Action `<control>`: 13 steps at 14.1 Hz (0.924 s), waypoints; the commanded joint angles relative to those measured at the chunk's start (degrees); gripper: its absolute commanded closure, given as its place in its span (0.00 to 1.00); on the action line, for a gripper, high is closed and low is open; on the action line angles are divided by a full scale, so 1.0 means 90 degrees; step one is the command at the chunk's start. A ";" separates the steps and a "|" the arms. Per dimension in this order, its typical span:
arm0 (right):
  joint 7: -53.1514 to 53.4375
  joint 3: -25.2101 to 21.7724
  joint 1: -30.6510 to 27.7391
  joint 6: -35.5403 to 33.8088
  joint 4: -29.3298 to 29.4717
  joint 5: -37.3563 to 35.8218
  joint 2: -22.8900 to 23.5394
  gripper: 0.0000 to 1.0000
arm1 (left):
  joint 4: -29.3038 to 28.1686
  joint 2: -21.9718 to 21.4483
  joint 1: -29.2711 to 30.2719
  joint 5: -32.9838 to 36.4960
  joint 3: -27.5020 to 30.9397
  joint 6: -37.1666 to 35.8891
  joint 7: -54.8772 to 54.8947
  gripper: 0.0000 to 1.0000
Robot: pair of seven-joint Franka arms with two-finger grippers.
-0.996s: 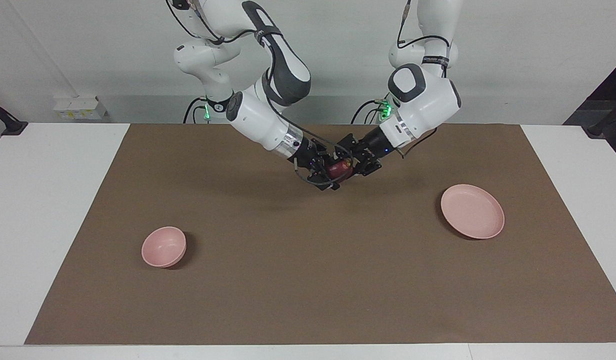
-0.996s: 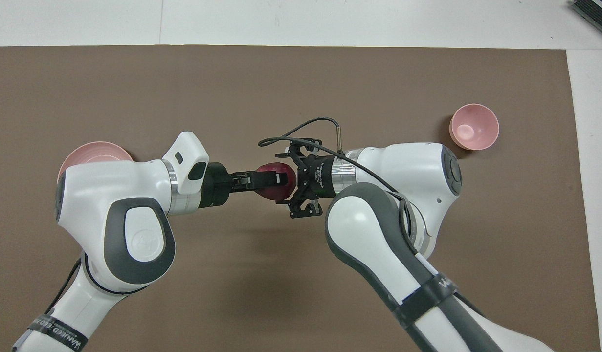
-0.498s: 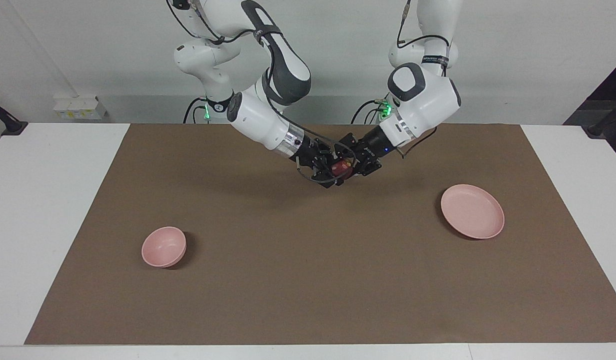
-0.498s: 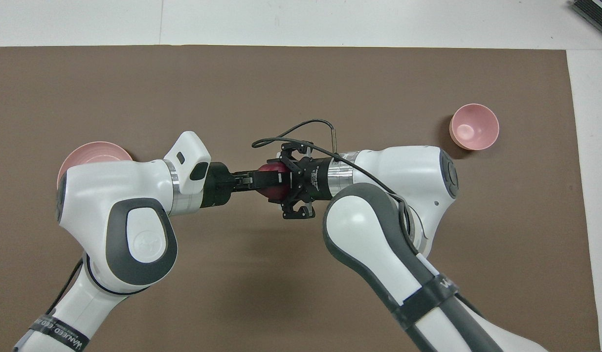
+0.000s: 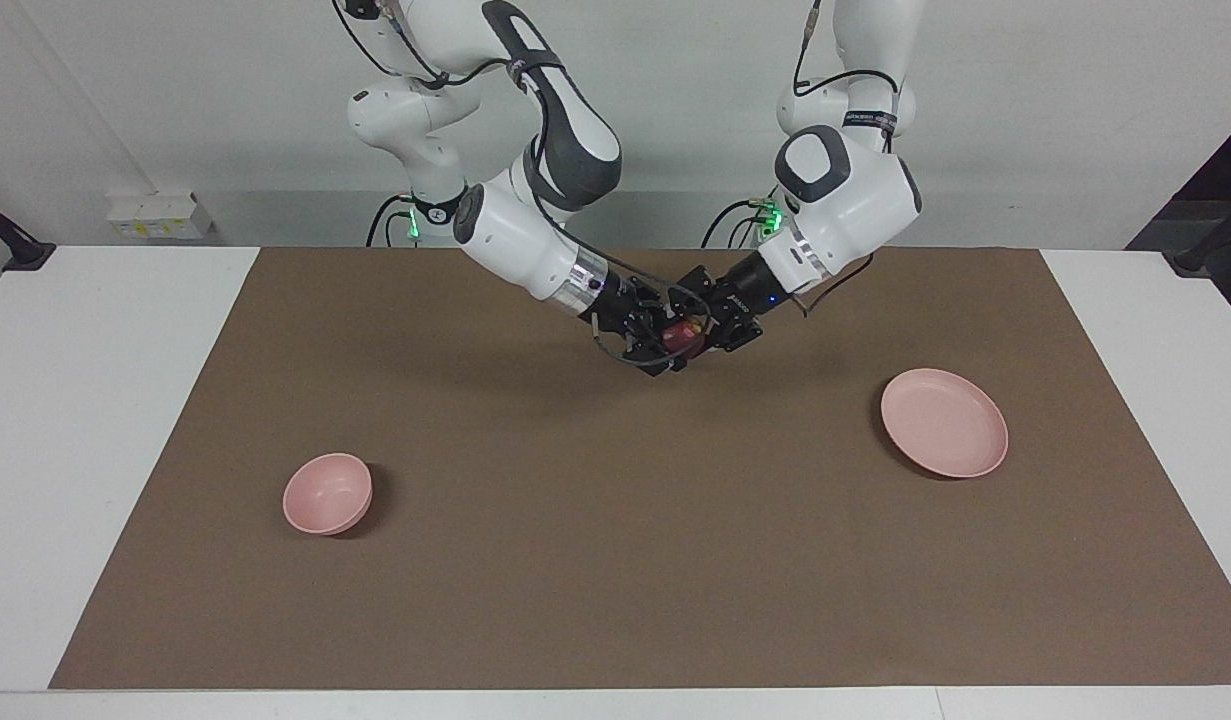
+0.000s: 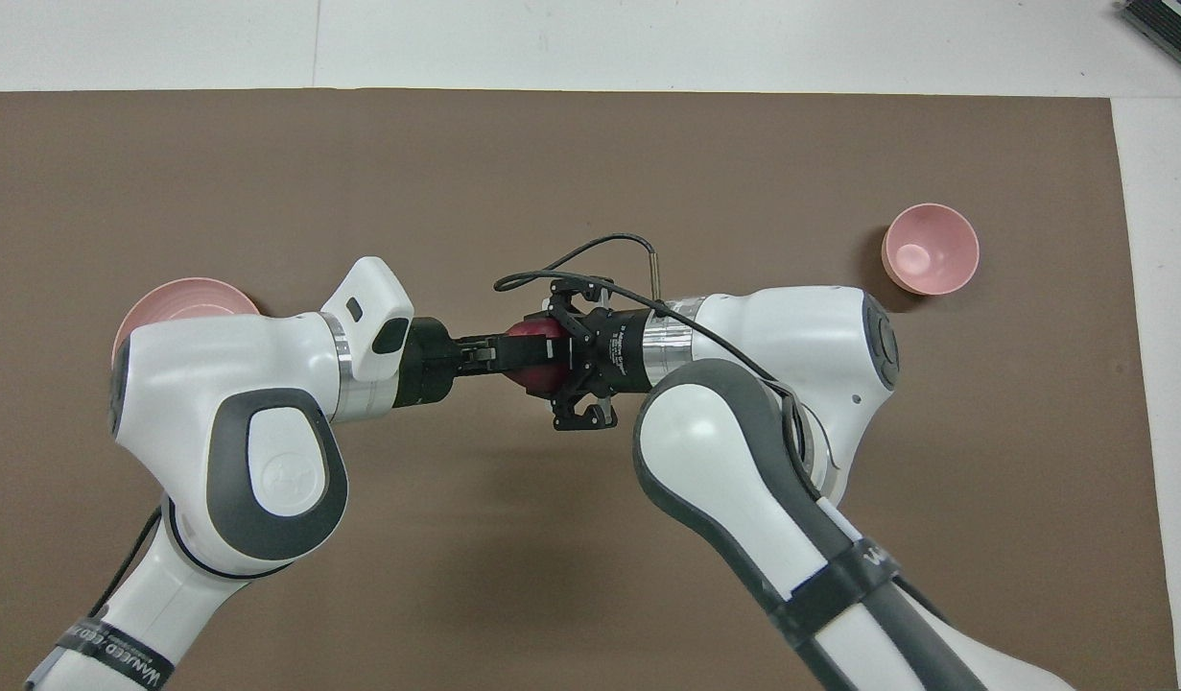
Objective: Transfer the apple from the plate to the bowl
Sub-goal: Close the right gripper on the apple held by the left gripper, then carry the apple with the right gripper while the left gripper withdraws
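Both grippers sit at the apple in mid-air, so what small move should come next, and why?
Probably the left gripper should let go and back away. The apple hangs between both grippers above the mat, the right gripper is shut on it, and the bowl stands at the right arm's end.

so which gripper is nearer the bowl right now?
Right. The right gripper is shut on the apple above mid-mat, on the bowl's side of the handover; the left gripper meets it from the plate's side.
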 commanded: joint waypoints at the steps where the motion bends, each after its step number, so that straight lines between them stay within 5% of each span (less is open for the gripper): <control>1: -0.0233 -0.0014 0.0008 0.0104 0.0139 0.0202 0.0023 1.00 | 0.0059 -0.0125 -0.0066 0.0245 0.0032 -0.0175 -0.0341 0.00; 8: -0.0291 -0.0024 -0.0051 0.0055 0.0080 0.0075 0.0023 1.00 | 0.0050 -0.0271 0.0061 0.0274 0.0275 -0.0428 -0.0341 0.00; 13: -0.0321 -0.0053 -0.0382 0.0123 0.0090 -0.0645 0.0111 1.00 | 0.0254 -0.0408 0.0071 0.1715 0.1280 -0.1422 -0.0341 0.00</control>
